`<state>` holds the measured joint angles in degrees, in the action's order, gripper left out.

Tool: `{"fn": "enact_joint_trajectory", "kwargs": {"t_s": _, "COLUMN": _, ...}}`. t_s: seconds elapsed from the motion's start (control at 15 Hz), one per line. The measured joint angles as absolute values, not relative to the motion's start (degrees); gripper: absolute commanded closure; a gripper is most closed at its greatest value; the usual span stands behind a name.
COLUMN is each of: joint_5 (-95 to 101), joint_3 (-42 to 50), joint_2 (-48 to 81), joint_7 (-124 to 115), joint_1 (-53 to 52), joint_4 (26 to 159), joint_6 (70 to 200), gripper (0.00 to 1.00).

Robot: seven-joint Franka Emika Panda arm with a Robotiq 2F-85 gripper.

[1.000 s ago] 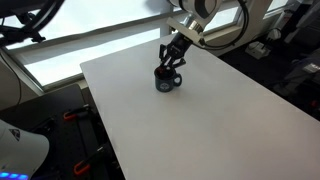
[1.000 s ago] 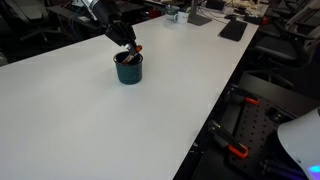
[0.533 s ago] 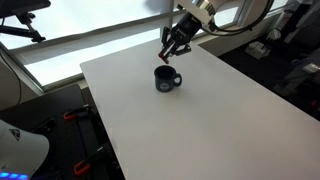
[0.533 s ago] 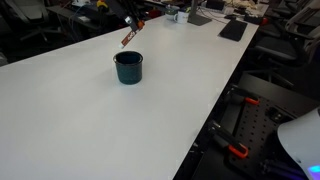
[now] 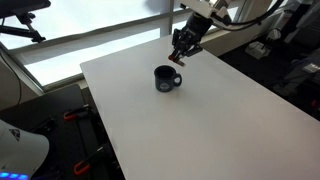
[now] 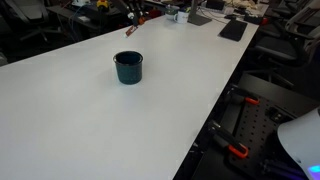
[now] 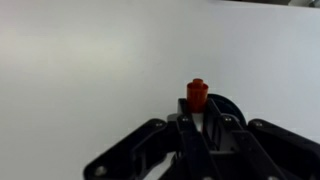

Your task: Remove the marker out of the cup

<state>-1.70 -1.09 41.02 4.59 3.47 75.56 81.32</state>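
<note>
One gripper (image 5: 181, 50) on site, hanging in the air over the far part of the white table (image 5: 210, 125), above and beyond the cup (image 5: 166, 79). Its fingers are pressed in on the marker (image 5: 179, 59), which pokes out below them, tilted, free end pointing down toward the tabletop. Marker is well apart from the cup, air between it and the rim. Cup's loop handle (image 5: 177, 82) faces the right of this frame.

Exterior view from the opposite end:
- Cup (image 6: 128, 68) stands upright on the table (image 6: 90, 120), dark and glossy, mouth upward. Inside reads only as dark; cannot tell more.
- Marker (image 6: 129, 30) shows as a short slanted stick well above the cup.
- Gripper (image 6: 134, 13) is mostly lost against clutter at the top edge. How the jaws stand cannot be read here.

Wrist view:
- Two black fingers (image 7: 188, 130) come up from the bottom edge with the marker (image 7: 197, 95) pinched between them. Its red end sticks out past the fingertips.
- Gripper (image 7: 201, 122) sits tight on it, no gap visible on either side.
- Dark rounded shape just right of the red end, partly hidden by a finger. Likely the cup (image 7: 229, 106), not certain.
- White table (image 7: 80, 70) fills the remainder.
</note>
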Motion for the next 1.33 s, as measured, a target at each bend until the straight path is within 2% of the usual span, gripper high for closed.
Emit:
{"fn": "enact_joint_trajectory", "kwargs": {"t_s": 0.4, "joint_5": -1.12, "joint_3": 2.53, "joint_2": 41.85, "joint_7": -8.45, "joint_1": 2.47, "joint_4": 81.84, "joint_6": 93.97, "gripper": 0.95}}
{"fn": "enact_joint_trajectory", "kwargs": {"t_s": 1.33, "joint_5": 2.53, "joint_3": 6.86, "joint_2": 47.26, "joint_7": -20.05, "joint_1": 1.43, "joint_4": 84.0, "joint_6": 104.49, "gripper": 0.95}}
